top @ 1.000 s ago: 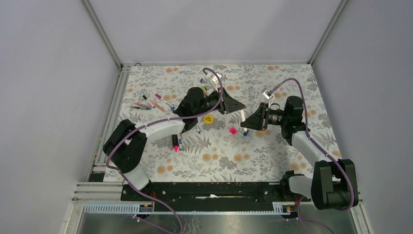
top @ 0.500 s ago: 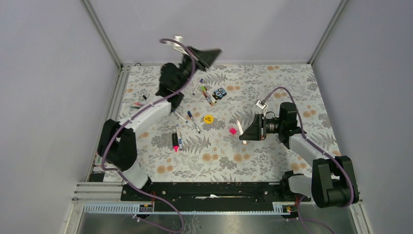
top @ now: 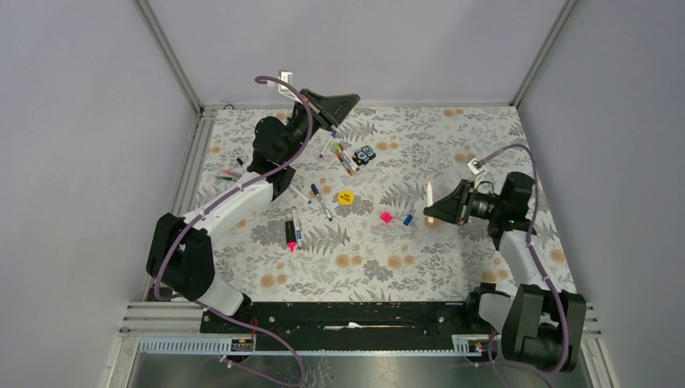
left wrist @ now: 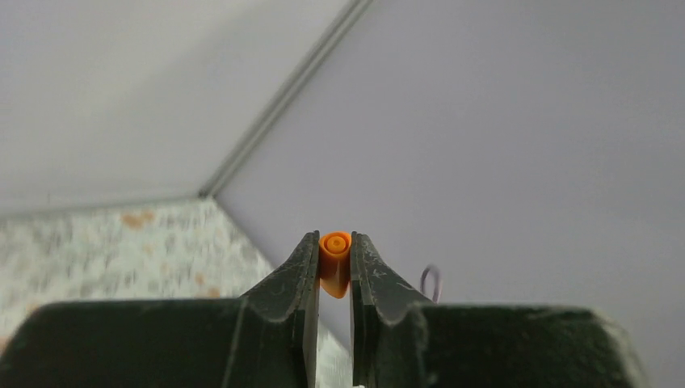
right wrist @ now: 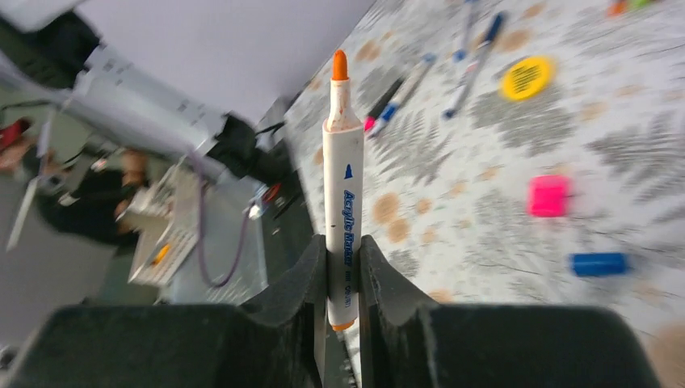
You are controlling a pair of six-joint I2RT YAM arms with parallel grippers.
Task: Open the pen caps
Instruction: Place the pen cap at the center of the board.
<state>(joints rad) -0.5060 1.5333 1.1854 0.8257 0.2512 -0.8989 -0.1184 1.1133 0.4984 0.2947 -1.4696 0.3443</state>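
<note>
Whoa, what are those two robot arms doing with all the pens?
They are taking caps off pens. The right hand holds a white pen upright, its orange tip bare. The left hand pinches a small orange cap, raised high near the back wall. More pens lie on the flowery table, with a pink cap and a blue cap loose near the middle.

The left gripper [left wrist: 333, 241] has matt black fingers [left wrist: 292, 283], scuffed pale; the orange cap [left wrist: 334, 259] between them is smooth, faintly glossy plastic. Between the fingers of the right gripper [right wrist: 342, 242], the white pen [right wrist: 342, 194] is smooth printed plastic.
</note>
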